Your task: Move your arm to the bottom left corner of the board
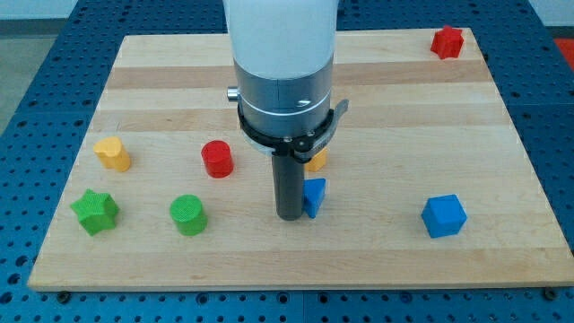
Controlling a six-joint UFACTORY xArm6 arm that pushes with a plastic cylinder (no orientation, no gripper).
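Resting mid-board, my tip (289,217) (dark rod, no gripper) touches a blue block (315,196).

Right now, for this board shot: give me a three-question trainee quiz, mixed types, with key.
1. True or false: my tip touches the green cylinder.
2. Which block sits nearest the view's bottom-left corner of the board? A) red cylinder B) green star C) blue cube
3. Fill in: the block right beside my tip, on the view's right, is coloured ____.

Key: 1 false, they stand apart. 2 B. 3 blue: the small blue block; its shape is partly hidden.
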